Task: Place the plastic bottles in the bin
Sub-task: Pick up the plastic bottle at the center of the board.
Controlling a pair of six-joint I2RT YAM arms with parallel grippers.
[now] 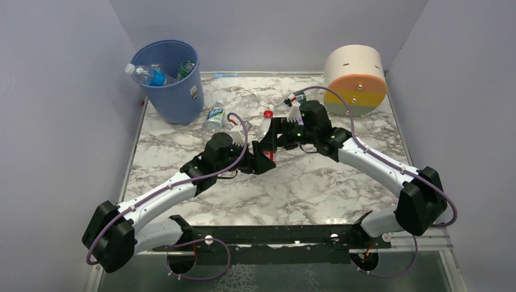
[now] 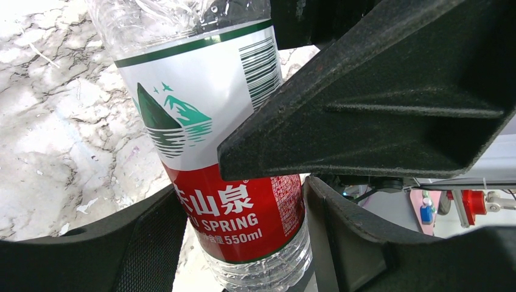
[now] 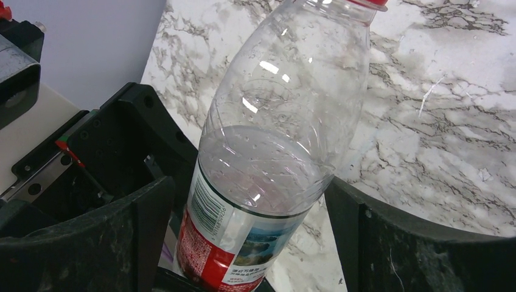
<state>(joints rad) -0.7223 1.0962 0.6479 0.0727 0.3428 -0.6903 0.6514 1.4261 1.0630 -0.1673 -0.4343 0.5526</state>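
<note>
While both arms meet over the middle of the marble table [image 1: 316, 182], a red-labelled bottle [image 2: 213, 152] is caught between them, its red cap pointing toward 12 o'clock. The left gripper [image 2: 243, 234] is narrowed onto the label, both fingers touching the plastic. The right gripper [image 3: 249, 237] straddles the clear upper body; whether it presses, I cannot tell. The bin [image 1: 176, 100] sits at 10 o'clock with bottles showing at its rim. Loose bottles [image 1: 214, 115] lie between 11 and 12 o'clock, and a cream-orange drum [image 1: 356, 79] is at 2.
</note>
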